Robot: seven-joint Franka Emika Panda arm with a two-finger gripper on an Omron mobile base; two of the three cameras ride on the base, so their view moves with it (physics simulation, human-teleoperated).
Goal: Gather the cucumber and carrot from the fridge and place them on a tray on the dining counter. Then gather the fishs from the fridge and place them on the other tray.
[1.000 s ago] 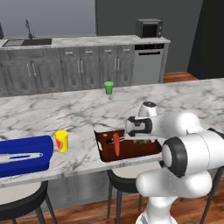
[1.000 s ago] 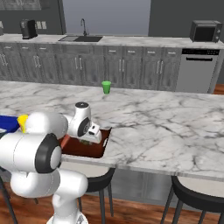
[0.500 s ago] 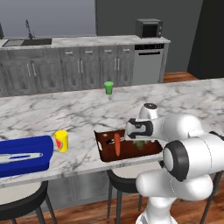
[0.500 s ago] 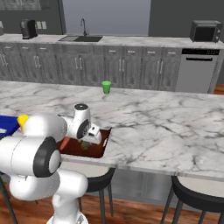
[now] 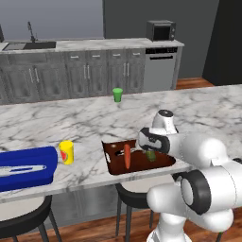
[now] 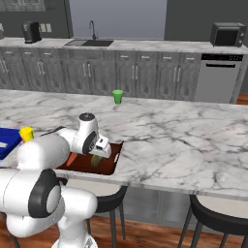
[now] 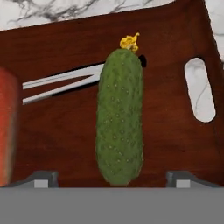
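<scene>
Here, nearest the hand camera, the gripper (image 7: 111,177) stands with its fingers spread wide, one tip on each side of the single cucumber (image 7: 120,116) and clear of it, holding nothing. The cucumber lies flat on the floor of the one dark brown wooden tray (image 7: 175,131), its yellow blossom end pointing away from the fingers, near a cut-out handle slot in the tray wall. One carrot (image 5: 127,156) lies beside it in the same tray, apart from it.

The tray sits at the near edge of the dining counter (image 5: 85,125). Further to the left along that edge stand one yellow cup (image 5: 66,152) and one blue tray (image 5: 26,168). A single green cup (image 5: 117,94) stands towards the far side. Three dark stools (image 6: 218,225) sit under the near edge.
</scene>
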